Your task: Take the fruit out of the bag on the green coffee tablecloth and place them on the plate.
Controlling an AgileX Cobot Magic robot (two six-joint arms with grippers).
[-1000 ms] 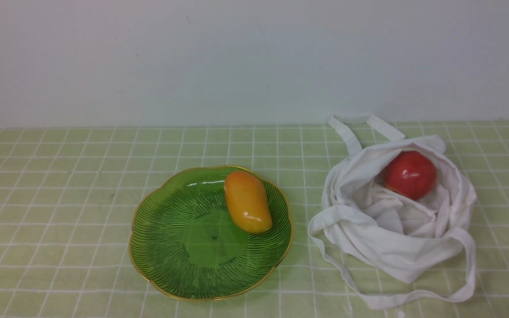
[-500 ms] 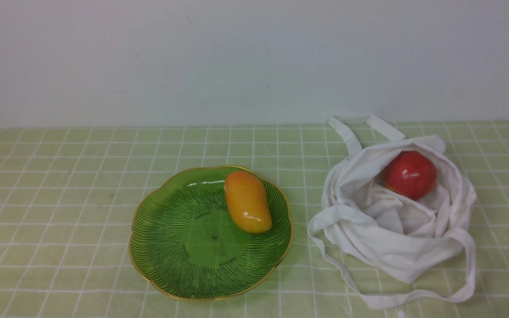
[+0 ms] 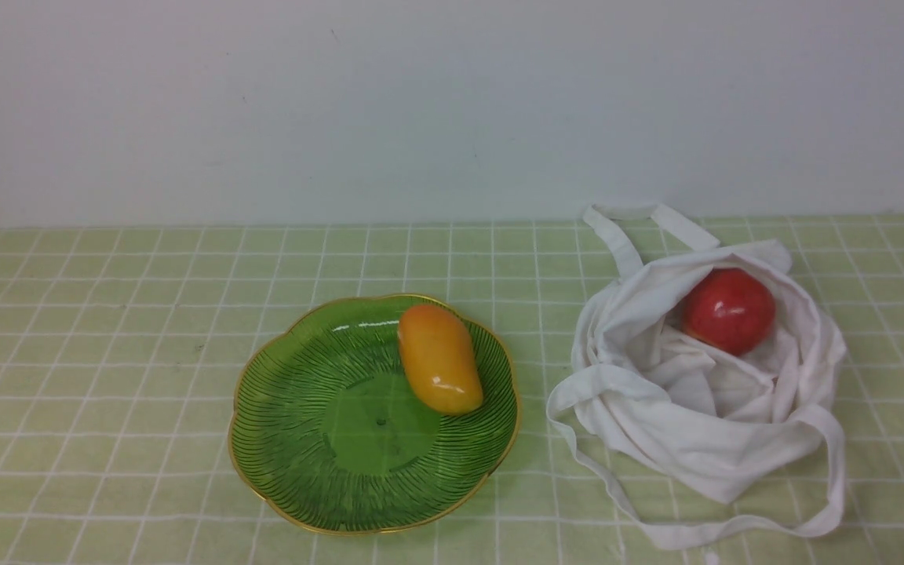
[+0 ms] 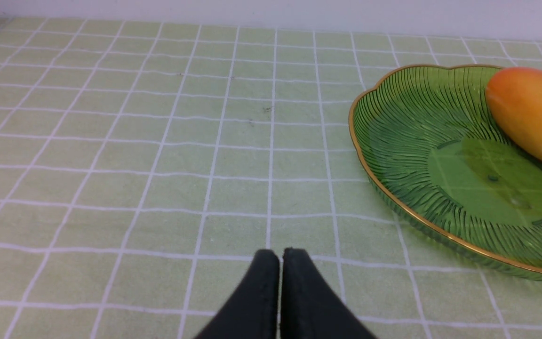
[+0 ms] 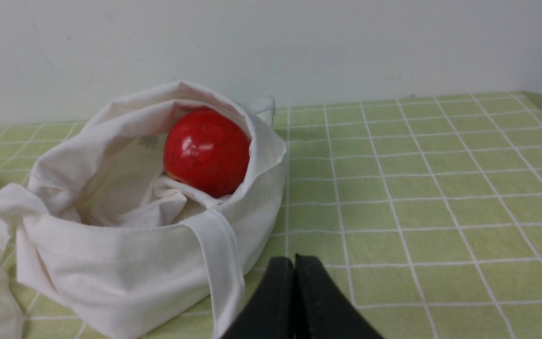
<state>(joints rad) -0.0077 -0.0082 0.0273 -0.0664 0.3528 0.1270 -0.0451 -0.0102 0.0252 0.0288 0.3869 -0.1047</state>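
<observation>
We have the mango [image 3: 440, 359] on the plate [image 3: 380, 424] and the apple [image 3: 728, 311] in the bag [image 3: 709, 408], so we judge that the apple is what remains, and its lift out is the coming move. The bag lies on the right of the cloth [image 3: 146, 329], well apart from the plate, and our right arm is the nearer one. The apple sits in the bag's mouth toward the far side, ahead of our right gripper [image 5: 296, 260] and somewhat to its left, against the inner wall, with folds beneath it. Being round, it gives us no long axis to line up with; what counts is a way in over the near wall and past the loose handle [image 3: 835, 471] on the near side.

Our right gripper is closed, its fingertips together, with nothing between them, and it touches neither apple nor bag. We would need to open it wide before going down, and keep the fingers clear of the fabric, or we might pinch cloth along with the fruit. Our left gripper [image 4: 281, 254] is closed too, empty, above the cloth on the plate's left side. The bare part of the plate, left of the mango, looks like the natural landing spot.
</observation>
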